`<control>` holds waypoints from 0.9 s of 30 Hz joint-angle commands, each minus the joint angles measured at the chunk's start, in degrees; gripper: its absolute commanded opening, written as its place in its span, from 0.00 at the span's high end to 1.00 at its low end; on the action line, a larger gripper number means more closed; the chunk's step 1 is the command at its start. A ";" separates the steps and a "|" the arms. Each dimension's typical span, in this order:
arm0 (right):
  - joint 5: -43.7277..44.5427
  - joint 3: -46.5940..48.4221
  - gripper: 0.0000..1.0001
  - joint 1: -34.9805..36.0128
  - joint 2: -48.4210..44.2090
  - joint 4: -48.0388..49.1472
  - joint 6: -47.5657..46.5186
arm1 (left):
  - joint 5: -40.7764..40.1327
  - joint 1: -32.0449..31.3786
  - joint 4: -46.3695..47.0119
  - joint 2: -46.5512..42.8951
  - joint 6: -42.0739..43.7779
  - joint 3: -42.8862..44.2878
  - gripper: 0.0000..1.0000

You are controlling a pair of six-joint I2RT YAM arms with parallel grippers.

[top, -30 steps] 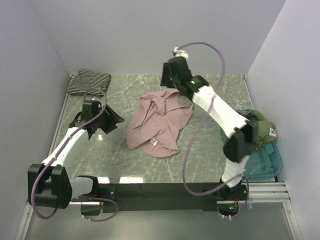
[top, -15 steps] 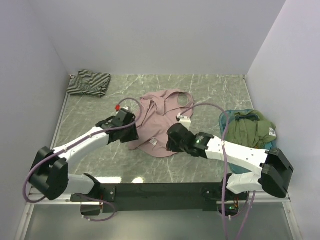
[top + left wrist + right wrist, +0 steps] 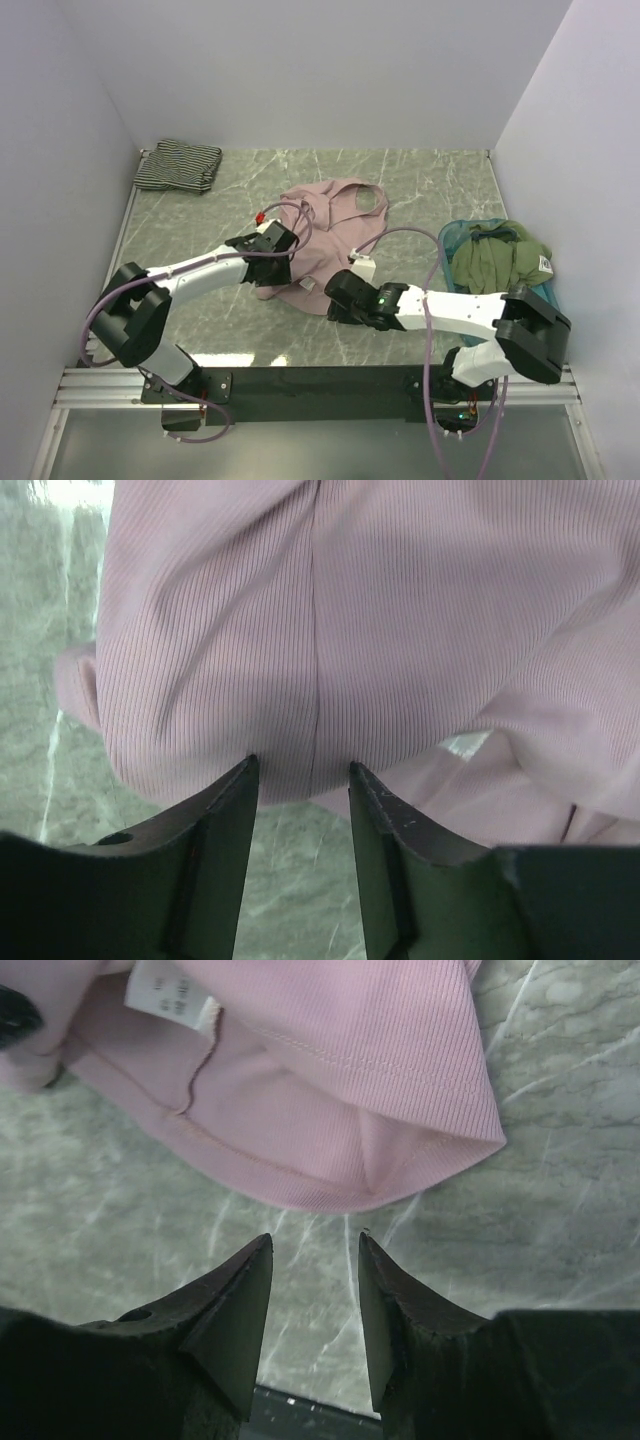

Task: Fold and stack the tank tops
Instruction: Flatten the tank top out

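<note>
left wall (image 3: 50,150): plain pale lilac, meets the table along the left edge
table (image 3: 440,190): green marble-look top with white veins, glossy, glare at the near edge
striped tank top (image 3: 178,165): far left corner, folded into a small flat pile, touching nothing else
left gripper (image 3: 280,268): low over the near left edge of the pink top; in the left wrist view the fingers (image 3: 232,810) stand apart, tips right at the cloth edge, nothing between them
pink tank top (image 3: 320,235): centre of the table, spread but rumpled, scoop neck toward the back wall, hem toward the arms; white label (image 3: 170,990) near the hem
right gripper (image 3: 333,298): low at the near right hem corner; in the right wrist view the fingers (image 3: 240,1300) are apart over bare marble just short of the hem, gripping nothing
back wall (image 3: 320,70): same pale lilac, bare
teal tray (image 3: 545,325): right side of the table by the wall, partly hidden by the right arm
green cloth (image 3: 495,260): heaped in the tray, spilling over its rim; white tag on its right side
right wall (image 3: 590,150): pale lilac, close behind the tray
rail (image 3: 320,380): black bar along the near edge, carries both arm bases
</note>
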 commanded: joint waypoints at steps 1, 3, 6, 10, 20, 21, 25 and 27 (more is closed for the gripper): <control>3.53 0.03 0.53 0.34 1.76 3.88 1.67 | -2.74 -0.34 1.64 1.76 0.31 3.04 0.53; 3.71 0.03 0.52 0.34 3.07 4.50 1.67 | -3.00 -0.34 1.81 2.47 0.04 3.48 0.58; 3.79 0.47 0.52 0.42 4.92 5.03 1.49 | -3.18 -0.34 1.73 3.61 -0.05 4.00 0.65; 4.06 1.00 0.53 0.34 6.77 5.38 1.23 | -3.97 -0.34 0.85 4.06 -0.22 4.97 0.81; 6.69 0.38 1.00 -0.46 6.43 2.93 1.49 | -1.96 0.28 -3.81 0.63 0.30 10.59 0.99; 7.22 0.47 1.00 -0.54 5.90 2.40 1.75 | -1.17 1.15 -3.99 0.19 0.39 11.03 0.99; 9.59 -0.23 1.00 -0.98 3.00 -2.25 2.46 | 2.61 4.49 -5.04 -3.67 0.66 12.97 0.99; 11.00 -1.02 1.00 -1.42 0.55 -4.36 2.81 | 5.33 7.82 -5.48 -5.34 0.74 13.76 0.99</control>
